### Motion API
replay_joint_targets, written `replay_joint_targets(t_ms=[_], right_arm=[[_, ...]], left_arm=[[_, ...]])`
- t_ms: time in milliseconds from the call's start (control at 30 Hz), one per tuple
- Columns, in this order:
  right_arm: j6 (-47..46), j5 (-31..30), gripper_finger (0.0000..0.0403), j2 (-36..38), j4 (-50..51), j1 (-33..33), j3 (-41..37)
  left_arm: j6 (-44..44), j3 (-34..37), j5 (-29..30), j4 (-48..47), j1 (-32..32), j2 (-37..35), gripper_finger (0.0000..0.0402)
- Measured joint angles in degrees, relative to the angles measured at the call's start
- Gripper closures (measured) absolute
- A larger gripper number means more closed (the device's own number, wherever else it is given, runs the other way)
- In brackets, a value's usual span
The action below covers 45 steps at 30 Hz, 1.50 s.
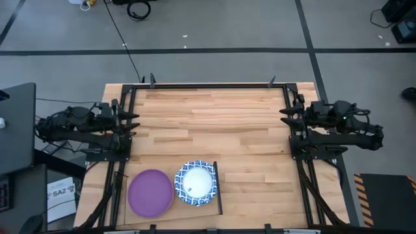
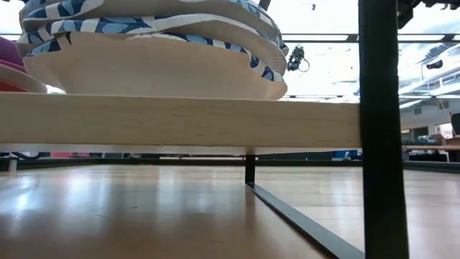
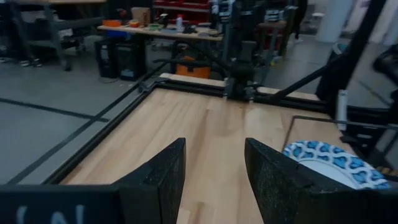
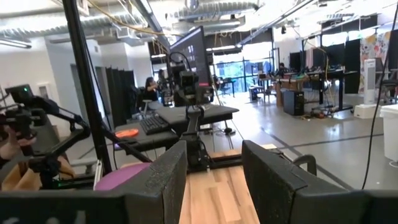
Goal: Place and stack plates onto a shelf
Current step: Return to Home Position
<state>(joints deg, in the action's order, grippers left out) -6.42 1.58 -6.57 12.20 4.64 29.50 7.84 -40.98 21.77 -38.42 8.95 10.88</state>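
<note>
Your tabletop [image 1: 208, 123] carries the shelf [image 2: 180, 121] at one edge. On it, the purple plate [image 1: 150, 193] tops one stack and the blue-rimmed plate [image 1: 195, 182] tops the next, just beside. L hand [image 1: 133, 121] and R hand [image 1: 286, 117] are at opp. tabletop sides, both released, nothing held.

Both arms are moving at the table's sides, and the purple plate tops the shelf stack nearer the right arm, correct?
No: the high view shows the purple plate topping the stack nearer the left arm; the blue patterned plate is nearer the right arm. Both arms are moving at the sides.
</note>
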Motion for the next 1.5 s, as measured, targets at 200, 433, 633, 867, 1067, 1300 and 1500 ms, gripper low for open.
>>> replay_joint_targets(t_ms=[200, 433, 633, 867, 1067, 1300, 1500], right_arm=[[0.0, 0.0, 0.0242, 4.6, 3.1, 0.0, 0.0], [0.0, 0.0, 0.0242, 6.2, 5.5, 0.0, 0.1], [-1.4, -0.3, 0.0242, 6.4, 8.5, 0.0, 0.1], [-1.5, -0.3, 0.0242, 6.4, 8.6, 0.0, 0.1], [-1.4, -0.4, 0.0242, 6.4, 8.6, 0.0, 0.1], [0.2, -0.5, 0.0242, 6.4, 7.5, 0.0, -0.8], [2.5, -0.7, 0.0242, 6.4, -2.2, 0.0, -8.8]], left_arm=[[-1.0, 4.6, -3.6, 3.8, 0.0, -4.4, 0.0230], [-1.0, 8.9, -3.8, 5.8, 0.0, -7.7, 0.0230], [-1.1, 13.1, -5.9, 8.7, 0.0, -10.2, 0.0230], [-2.2, 18.8, -9.1, 15.9, 0.0, -10.6, 0.0230], [-3.2, 24.9, -12.0, 24.6, 0.0, -10.6, 0.0230], [-3.2, 30.6, -12.0, 32.0, 0.0, -10.6, 0.0230], [-4.0, 34.8, -12.0, 37.1, 0.0, -10.6, 0.0230]])
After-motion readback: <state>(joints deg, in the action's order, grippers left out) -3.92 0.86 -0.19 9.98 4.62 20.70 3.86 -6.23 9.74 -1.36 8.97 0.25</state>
